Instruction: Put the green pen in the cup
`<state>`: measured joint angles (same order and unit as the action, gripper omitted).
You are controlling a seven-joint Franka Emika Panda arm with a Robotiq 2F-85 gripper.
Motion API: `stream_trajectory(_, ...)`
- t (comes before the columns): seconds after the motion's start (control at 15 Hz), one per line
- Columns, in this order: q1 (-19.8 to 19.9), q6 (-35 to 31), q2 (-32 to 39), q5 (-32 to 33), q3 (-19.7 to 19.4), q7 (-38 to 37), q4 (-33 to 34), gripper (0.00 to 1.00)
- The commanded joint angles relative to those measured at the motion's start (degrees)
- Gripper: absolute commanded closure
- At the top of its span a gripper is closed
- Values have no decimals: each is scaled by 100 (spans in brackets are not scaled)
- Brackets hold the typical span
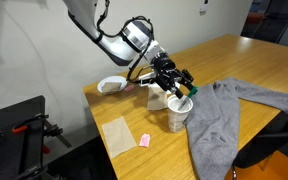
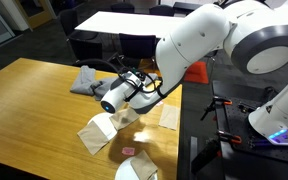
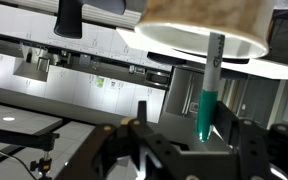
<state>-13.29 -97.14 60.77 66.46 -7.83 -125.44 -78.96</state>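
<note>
- Claw (image 1: 180, 86) of dark metal, poised just over the cup (image 1: 177, 116), at twelve o'clock from it.
- In the wrist view, two dark jaws flanking the green pen (image 3: 208, 108) with a modest gap between them; cannot tell whether clamped on it or merely beside it.
- Pen thin and stick-shaped: glossy bright green along the lower half, pale grey above, the grey end reaching the rim of the cup.
- Cup of white paper, with a wide round rim and matte greyish-tan sides.
- Smooth, light wooden table (image 1: 244, 60) under everything.
- Crumpled soft grey cloth (image 1: 224, 115) at three o'clock from the cup, just beside it.
- Flat white plate (image 1: 111, 85) at ten o'clock.
- Thin tan paper sheet (image 1: 117, 133) at eight o'clock, with a small pink block (image 1: 145, 140) lying near it.
</note>
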Motion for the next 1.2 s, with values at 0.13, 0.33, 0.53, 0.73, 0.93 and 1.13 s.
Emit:
stream_trajectory(0.13,48,203,1,64,94,-56,77,0)
stream_trajectory(0.33,42,169,-19,90,79,-156,44,0)
stream_trajectory(0.53,30,102,-58,134,76,-237,3,0)
stream_trajectory(0.73,-8,78,-296,166,112,-339,-214,0)
stream_trajectory(0.93,-50,96,-781,174,156,-426,-541,0)
stream_trajectory(1.13,-60,174,-1328,152,208,-423,-824,0)
